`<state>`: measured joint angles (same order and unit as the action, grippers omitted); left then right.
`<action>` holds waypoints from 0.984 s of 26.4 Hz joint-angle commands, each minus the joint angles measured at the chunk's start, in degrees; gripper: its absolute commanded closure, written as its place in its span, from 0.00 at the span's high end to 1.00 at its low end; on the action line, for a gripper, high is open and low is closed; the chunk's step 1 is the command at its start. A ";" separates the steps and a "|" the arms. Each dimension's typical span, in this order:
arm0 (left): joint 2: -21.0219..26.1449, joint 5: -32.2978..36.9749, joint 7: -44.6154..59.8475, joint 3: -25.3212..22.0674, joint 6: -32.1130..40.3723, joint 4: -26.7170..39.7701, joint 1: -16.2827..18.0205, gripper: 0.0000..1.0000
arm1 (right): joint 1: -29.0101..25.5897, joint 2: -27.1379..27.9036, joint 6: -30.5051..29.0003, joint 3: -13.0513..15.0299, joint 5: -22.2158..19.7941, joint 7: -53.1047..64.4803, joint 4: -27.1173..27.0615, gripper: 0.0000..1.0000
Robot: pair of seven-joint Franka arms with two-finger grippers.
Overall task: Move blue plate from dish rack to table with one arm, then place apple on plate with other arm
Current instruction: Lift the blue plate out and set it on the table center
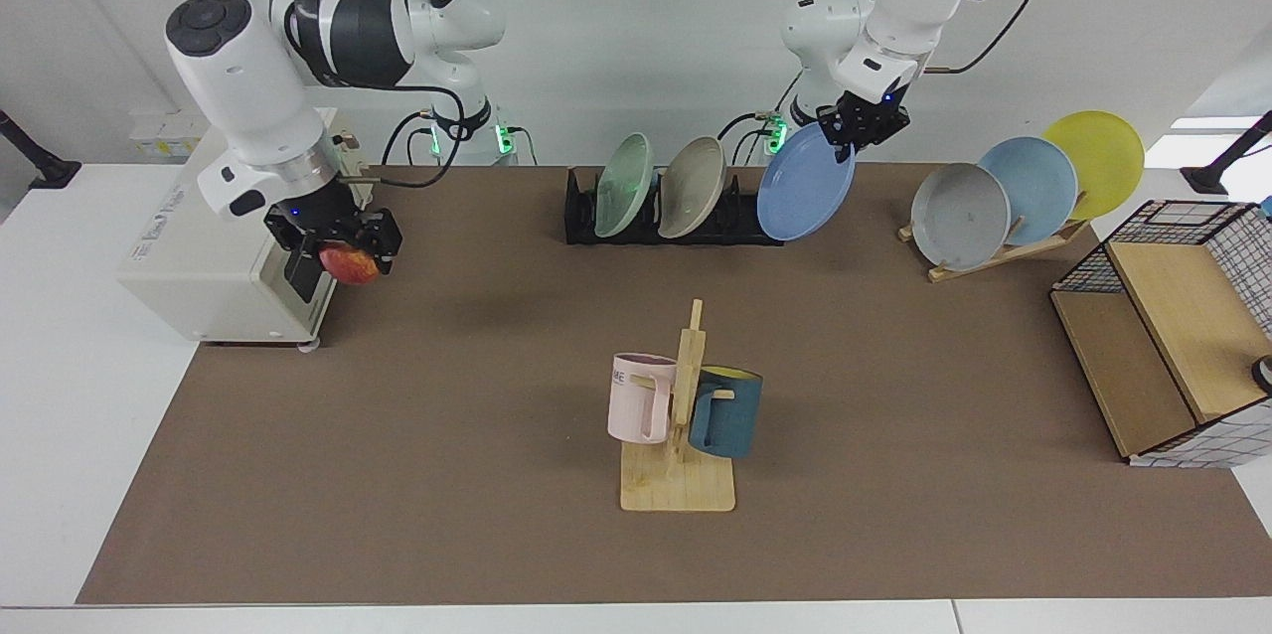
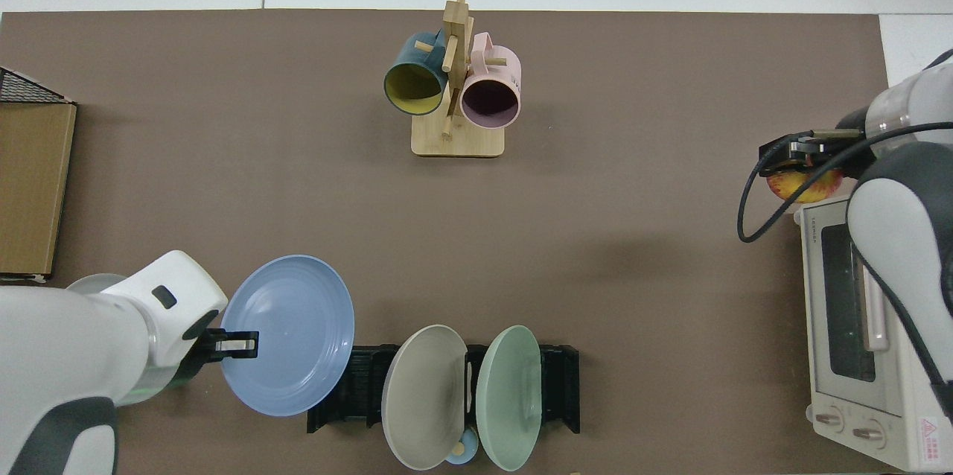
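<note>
Blue plate [image 1: 806,183] clear of dish rack [image 1: 676,217] but airborne in left gripper [image 1: 863,124] jaws – not yet on table [image 1: 894,396] – right gripper [image 1: 333,238] jaws hold apple [image 1: 348,263], placement pending.

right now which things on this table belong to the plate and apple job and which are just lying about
In the job:
blue plate, in left gripper
apple, in right gripper
dish rack
table

Lying about:
mug tree
toaster oven
wooden plate rack
wire basket

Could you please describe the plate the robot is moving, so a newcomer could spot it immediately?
Look beside the black dish rack. The blue plate hangs tilted in the left gripper, clear of the slots; its neighbours, still racked, are green and beige.
</note>
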<state>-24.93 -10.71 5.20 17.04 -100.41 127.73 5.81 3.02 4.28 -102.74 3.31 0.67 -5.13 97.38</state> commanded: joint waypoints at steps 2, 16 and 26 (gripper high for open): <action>11.99 -5.37 -3.62 -1.39 -1.89 -7.49 1.92 0.00 | -0.73 -3.92 5.09 -0.58 -0.06 -0.58 0.36 0.00; 29.23 -21.72 -16.62 -2.54 -19.30 -8.73 1.05 0.00 | -0.73 -4.54 4.39 -0.76 0.29 -0.58 0.44 0.00; 34.07 -28.14 -17.33 3.87 -28.87 -5.83 0.17 0.00 | -0.82 -4.80 4.39 -0.76 0.03 -0.58 0.71 0.00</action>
<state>8.25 -35.85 -11.19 19.39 -124.69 120.45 6.87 2.88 0.51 -98.03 3.05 0.75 -5.13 97.47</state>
